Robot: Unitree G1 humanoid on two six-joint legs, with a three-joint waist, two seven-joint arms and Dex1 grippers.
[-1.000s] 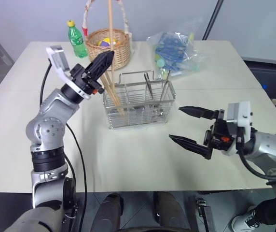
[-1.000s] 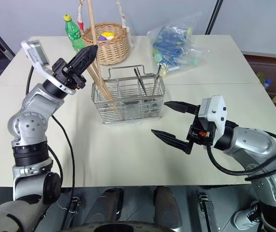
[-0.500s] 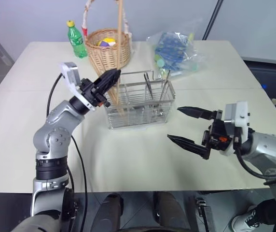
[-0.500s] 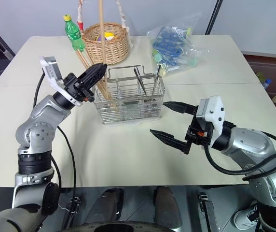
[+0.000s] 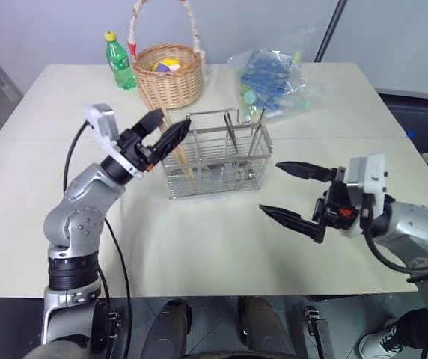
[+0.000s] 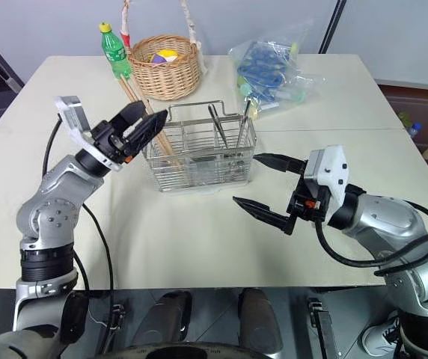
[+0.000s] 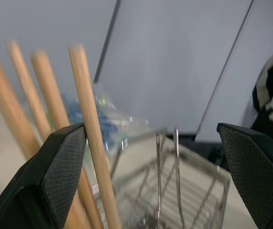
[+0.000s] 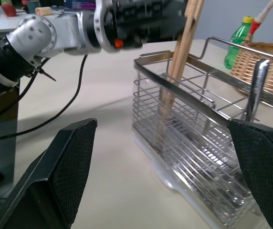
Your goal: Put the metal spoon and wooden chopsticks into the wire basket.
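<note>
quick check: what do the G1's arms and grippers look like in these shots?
Silver-grey jointed arms with black bands and loose black cables. Left gripper and right gripper each have two black tapered fingers with textured pads, orange accents at the base and a white wrist camera housing.

I'm working in what looks like a lab or test room, not a home: a plain cream table [image 5: 221,247] stands before bare grey walls and partition panels [image 5: 393,37], with a dark pole [image 5: 332,28] leaning behind it. Another table [image 8: 12,26] behind holds clutter in the right wrist view.
</note>
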